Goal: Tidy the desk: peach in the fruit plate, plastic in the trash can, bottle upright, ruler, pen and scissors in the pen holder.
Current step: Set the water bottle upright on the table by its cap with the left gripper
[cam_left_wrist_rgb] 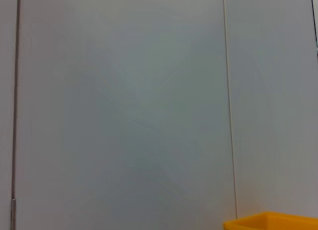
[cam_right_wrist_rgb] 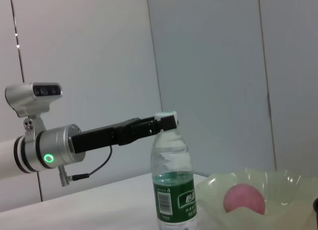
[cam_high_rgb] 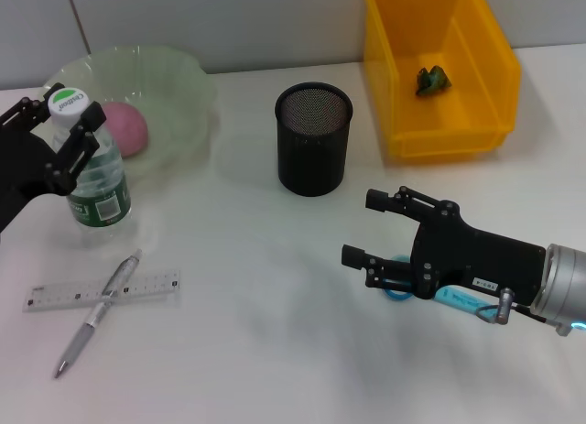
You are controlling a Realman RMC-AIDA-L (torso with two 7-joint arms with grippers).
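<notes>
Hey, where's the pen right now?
In the head view the pen lies on the robot's left, at the table's near edge, crossing over the clear ruler, just in front of the upright water bottle.

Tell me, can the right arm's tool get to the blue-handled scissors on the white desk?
Probably yes. The right tool hangs open right above the blue-handled scissors, and nothing else lies between them. The black mesh pen holder and yellow plastic bin stand farther back, out of its way.
</notes>
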